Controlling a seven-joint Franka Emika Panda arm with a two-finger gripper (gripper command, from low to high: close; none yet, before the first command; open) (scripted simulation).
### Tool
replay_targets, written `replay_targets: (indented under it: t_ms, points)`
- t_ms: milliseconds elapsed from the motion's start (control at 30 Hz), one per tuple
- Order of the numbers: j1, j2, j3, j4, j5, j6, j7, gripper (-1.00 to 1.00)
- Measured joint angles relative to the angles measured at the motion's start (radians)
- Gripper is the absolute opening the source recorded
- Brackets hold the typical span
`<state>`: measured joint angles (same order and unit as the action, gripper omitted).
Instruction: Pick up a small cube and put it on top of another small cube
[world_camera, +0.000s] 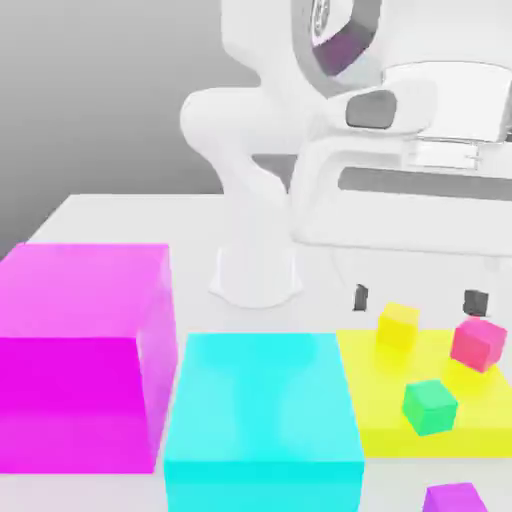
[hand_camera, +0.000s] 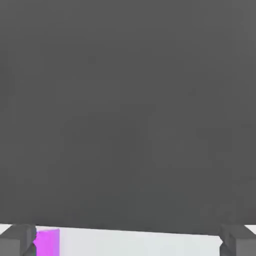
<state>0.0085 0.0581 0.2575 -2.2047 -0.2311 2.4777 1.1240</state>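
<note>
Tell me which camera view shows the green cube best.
The exterior view: the green cube sits in plain sight on the yellow slab, with three faces visible, between the yellow cube and the pink-red cube. The hand view gives nothing of it.

The arm is glossy white with rounded, bulbous links on a cylindrical base. A joint recess reflects magenta. The 2 fingers are dark grey, blocky tips.
</note>
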Motion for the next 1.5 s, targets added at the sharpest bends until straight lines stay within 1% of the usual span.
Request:
replay_targets:
  t_ms: [167, 333, 467, 500, 700, 800, 867, 1100, 1267, 1367, 1500]
  points:
    - [0.039, 0.175, 0.009, 0.019, -0.018, 0.042, 0.047, 0.0]
    - [0.077, 0.343, 0.029, 0.035, -0.008, 0.089, 0.076, 0.0]
    - [0.118, 0.486, -0.009, 0.065, -0.046, 0.179, 0.112, 0.0]
    - [0.129, 0.517, -0.022, 0.072, -0.058, 0.202, 0.12, -1.0]
    - [0.134, 0.532, -0.028, 0.075, -0.063, 0.215, 0.124, -1.0]
    - [0.112, 0.467, 0.0, 0.059, -0.035, 0.165, 0.104, -1.0]
    - [0.097, 0.397, 0.023, 0.039, 0.002, 0.118, 0.091, -1.0]
    - [0.097, 0.143, 0.073, -0.115, 0.178, 0.048, 0.281, -1.0]
    - [0.122, -0.019, 0.088, -0.233, 0.248, 0.01, 0.481, -1.0]
    - [0.136, -0.089, 0.093, -0.299, 0.258, 0.002, 0.611, -1.0]
    - [0.135, -0.016, 0.077, -0.326, 0.198, 0.095, 0.687, -1.0]
